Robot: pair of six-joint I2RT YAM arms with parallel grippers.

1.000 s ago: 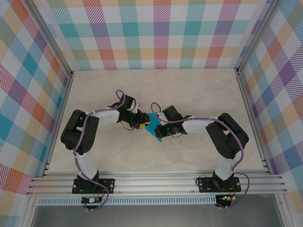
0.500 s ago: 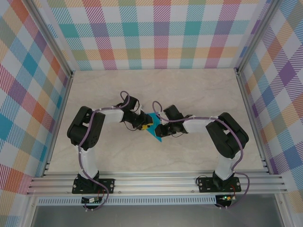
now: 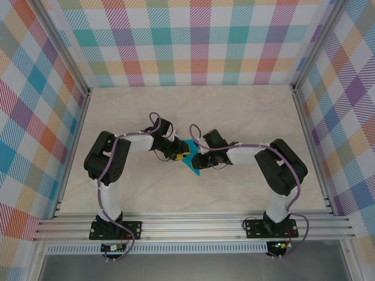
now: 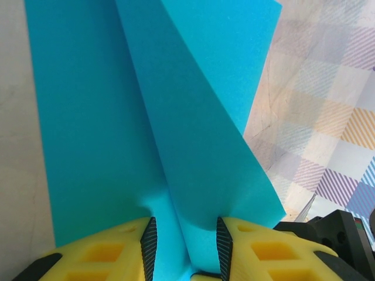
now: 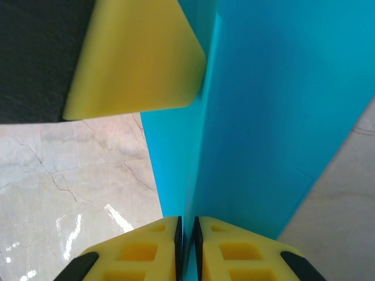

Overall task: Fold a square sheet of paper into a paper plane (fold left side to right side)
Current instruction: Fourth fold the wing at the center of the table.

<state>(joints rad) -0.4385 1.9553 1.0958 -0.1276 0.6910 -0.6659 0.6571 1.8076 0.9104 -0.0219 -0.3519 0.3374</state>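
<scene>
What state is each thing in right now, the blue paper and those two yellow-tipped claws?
paper plane: partly folded, creased, one flap standing up, held from one side.
left gripper: over the paper, fingers partway apart.
right gripper: pinched almost fully shut on a thin edge of the paper.

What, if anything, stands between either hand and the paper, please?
Nothing visible does. The right hand is shut on a thin edge of the paper, and the left hand is at the paper with its fingers apart.
</scene>
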